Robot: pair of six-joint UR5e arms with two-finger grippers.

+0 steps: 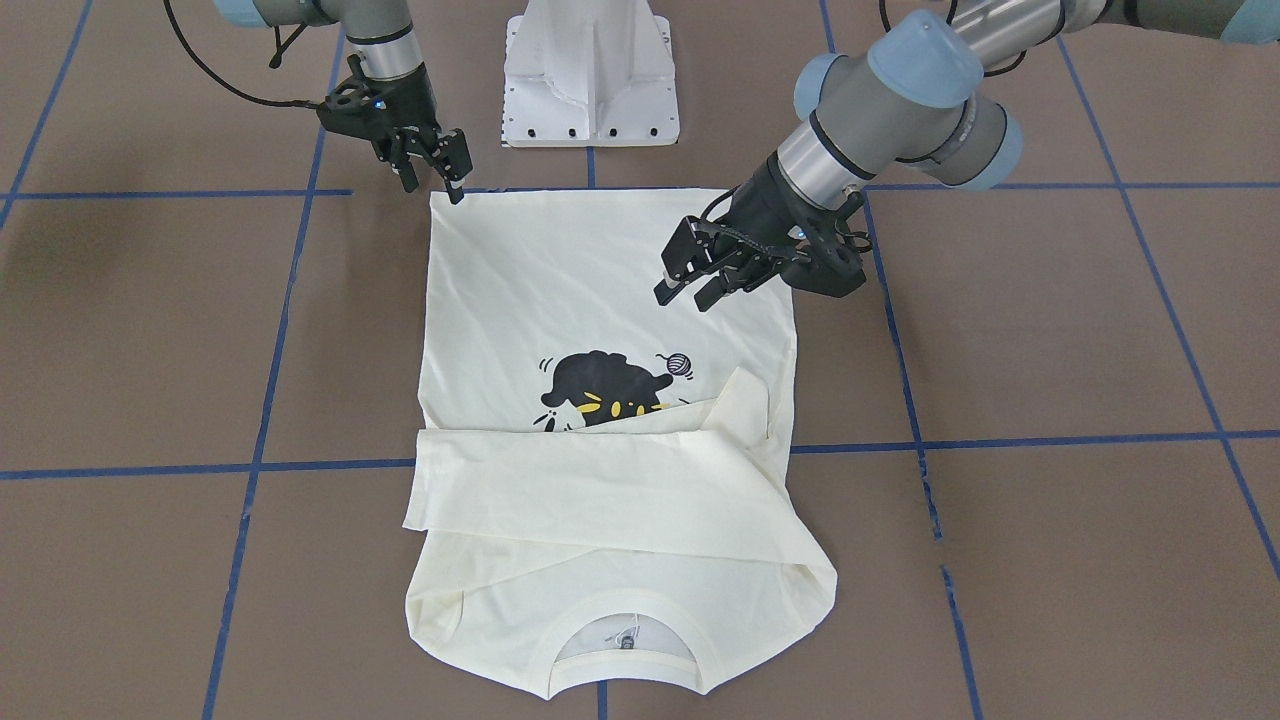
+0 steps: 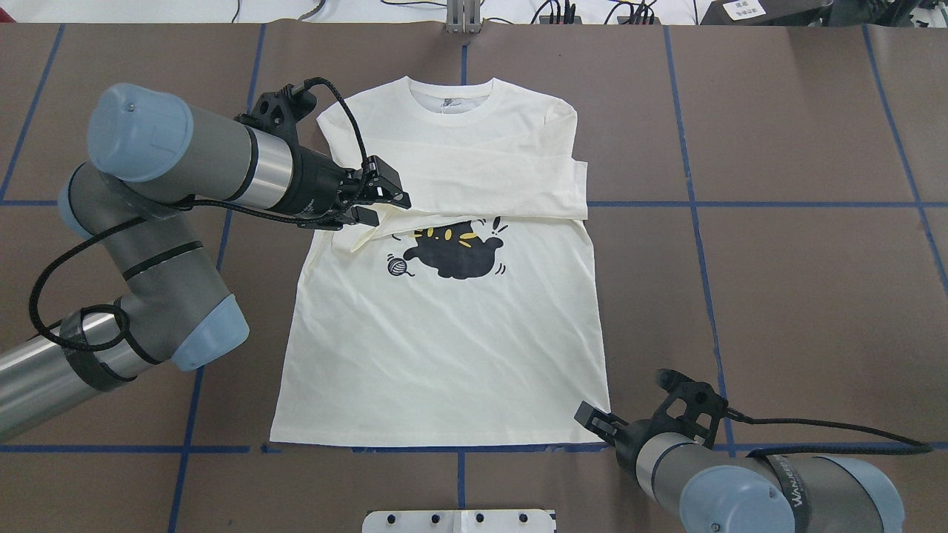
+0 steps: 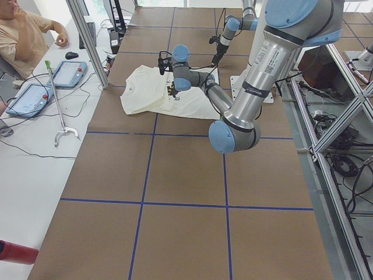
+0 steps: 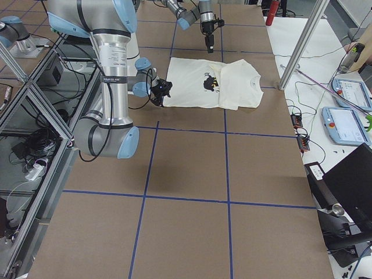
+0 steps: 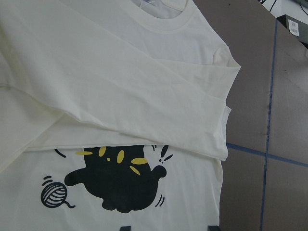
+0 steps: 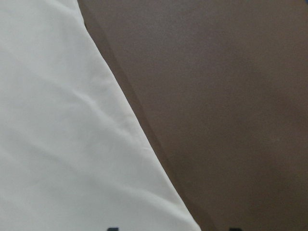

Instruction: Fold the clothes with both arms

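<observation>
Centrally on the tabletop [image 1: 1050, 350], a shirt [image 1: 560, 290] is laid flat, sleeves crossed; soft, light cloth is judged best pinched at hem corners, the left tool [image 1: 686, 296] and right tool [image 1: 436, 188] both shown parted

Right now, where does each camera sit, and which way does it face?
Front-facing: across the table, facing the white base; left pincer on its right, right pincer opposite.
Overhead: behind the robot, looking forward, down; left arm on its left.
Exterior left: table's end; left arm near.
Exterior right: opposite end; right arm near.
Left wrist: down onto the cat print; fingertips below.
Right wrist: shirt edge, bare table.
Shared: front-facing and overhead show the print.
</observation>
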